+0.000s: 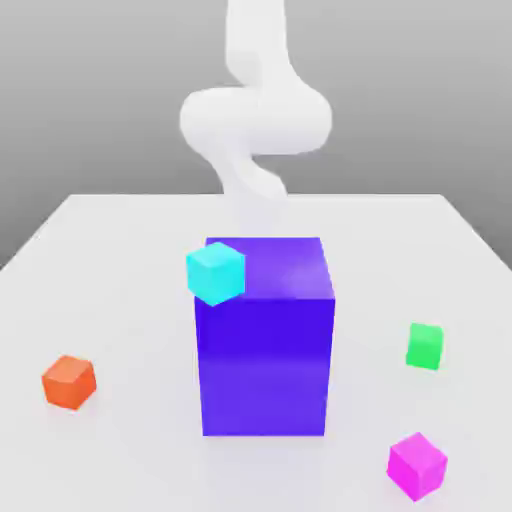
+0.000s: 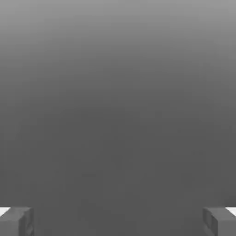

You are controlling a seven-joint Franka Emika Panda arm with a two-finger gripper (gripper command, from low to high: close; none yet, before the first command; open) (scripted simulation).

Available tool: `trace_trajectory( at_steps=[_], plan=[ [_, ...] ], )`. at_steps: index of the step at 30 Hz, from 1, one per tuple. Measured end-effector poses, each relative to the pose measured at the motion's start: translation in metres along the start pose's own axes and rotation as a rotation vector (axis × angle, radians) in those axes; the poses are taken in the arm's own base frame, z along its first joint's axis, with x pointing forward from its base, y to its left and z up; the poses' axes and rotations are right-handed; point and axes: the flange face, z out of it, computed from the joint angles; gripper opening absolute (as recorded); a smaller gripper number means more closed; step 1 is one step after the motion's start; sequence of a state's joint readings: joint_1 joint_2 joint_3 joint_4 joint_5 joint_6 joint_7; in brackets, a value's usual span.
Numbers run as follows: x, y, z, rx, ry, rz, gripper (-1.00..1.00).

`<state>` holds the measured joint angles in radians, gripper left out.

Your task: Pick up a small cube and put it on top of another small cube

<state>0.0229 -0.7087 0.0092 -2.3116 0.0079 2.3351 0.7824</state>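
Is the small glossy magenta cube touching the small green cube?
Apart: the exterior view shows pale tabletop between the small glossy magenta cube and the small green cube.

Small magenta cube (image 1: 417, 466): bright pink, plain glossy faces, all one colour. Sits on the desk (image 1: 130, 290), near edge, toward the exterior view's right. Rotated, one vertical edge roughly facing me, two side faces and the top showing. Nothing on top of it, nothing touching it. Not gripped, not stacked, standing alone on the white surface.
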Motion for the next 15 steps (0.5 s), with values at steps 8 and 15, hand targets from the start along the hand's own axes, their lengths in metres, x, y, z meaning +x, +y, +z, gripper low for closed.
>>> trace_trajectory(
  at_steps=[8, 15],
  plan=[
    [-0.056, -0.019, 0.153, -0.108, -0.201, -0.132, 0.0],
    [-0.137, -0.011, 0.268, -0.203, -0.367, -0.255, 0.0]
  ],
)
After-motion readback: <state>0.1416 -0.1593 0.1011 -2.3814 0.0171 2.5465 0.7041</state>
